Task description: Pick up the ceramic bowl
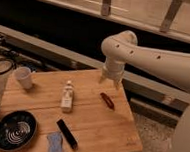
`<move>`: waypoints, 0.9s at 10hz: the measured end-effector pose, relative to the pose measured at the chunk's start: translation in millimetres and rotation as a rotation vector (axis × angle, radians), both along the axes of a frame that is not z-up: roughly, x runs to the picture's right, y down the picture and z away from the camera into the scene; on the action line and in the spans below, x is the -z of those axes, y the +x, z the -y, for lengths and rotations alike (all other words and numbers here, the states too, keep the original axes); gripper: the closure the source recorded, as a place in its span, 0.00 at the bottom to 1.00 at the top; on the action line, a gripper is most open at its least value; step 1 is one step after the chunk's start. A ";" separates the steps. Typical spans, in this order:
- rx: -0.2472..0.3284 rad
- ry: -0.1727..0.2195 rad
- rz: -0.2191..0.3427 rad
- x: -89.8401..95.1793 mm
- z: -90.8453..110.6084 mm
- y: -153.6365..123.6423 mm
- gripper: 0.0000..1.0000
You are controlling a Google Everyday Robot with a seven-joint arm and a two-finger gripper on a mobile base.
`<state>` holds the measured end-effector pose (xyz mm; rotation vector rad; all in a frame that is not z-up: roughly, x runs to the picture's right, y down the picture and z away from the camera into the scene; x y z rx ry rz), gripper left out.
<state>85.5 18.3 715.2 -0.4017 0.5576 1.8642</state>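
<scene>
The ceramic bowl [15, 130] is wide, round and black with pale swirl lines inside. It sits at the front left corner of the wooden table [91, 125]. My gripper [110, 82] hangs from the white arm [155, 58] over the table's back right part, far from the bowl and above a small red object [107, 100].
A small white cup [23, 77] stands at the back left. A white bottle [67, 96] stands in the middle. A black bar [67, 134] and a blue sponge [56, 144] lie at the front. Black cables [2, 62] hang left of the table.
</scene>
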 end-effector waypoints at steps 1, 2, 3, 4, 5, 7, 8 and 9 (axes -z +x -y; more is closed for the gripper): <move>0.002 0.000 0.001 -0.2 -0.1 -0.7 0.35; 0.004 0.000 0.003 -0.4 0.1 -2.6 0.35; 0.004 0.001 0.002 -0.4 0.2 -2.2 0.35; 0.004 0.001 0.002 -0.4 0.2 -1.9 0.35; 0.004 0.001 0.002 -0.4 0.3 -1.6 0.35; 0.005 0.001 0.002 -0.5 0.3 -1.9 0.35; 0.006 0.002 0.002 -0.5 0.4 -2.2 0.35; 0.006 0.002 0.002 -0.5 0.4 -2.1 0.35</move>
